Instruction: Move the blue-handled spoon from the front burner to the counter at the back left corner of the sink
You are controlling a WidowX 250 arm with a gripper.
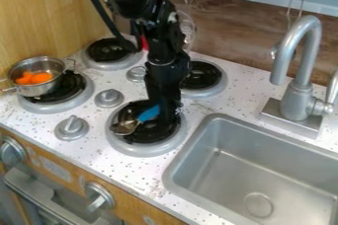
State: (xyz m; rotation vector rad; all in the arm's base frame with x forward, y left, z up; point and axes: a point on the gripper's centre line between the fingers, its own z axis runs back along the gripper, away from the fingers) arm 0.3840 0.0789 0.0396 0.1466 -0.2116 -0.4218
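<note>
Blue-handled spoon [147,115], bowl at nine o'clock on the near burner [147,151], handle by my gripper [167,114]; whether it's grasped, I can't tell. A weak, off-centre hold could let it twist.

Spoon [141,118]: you see one, with a bright blue handle and a shiny, silvery metal bowl, rounded in outline. It lies over the black centre of the front burner [147,150], which is set near the front edge of the worktop [113,163]. You find the bowl at the burner's left side, close to its pale grey rim. From there the handle runs at a slant towards the back right, ending at the gripper [169,112]. You cannot tell from this angle whether the bowl touches the burner.
</note>
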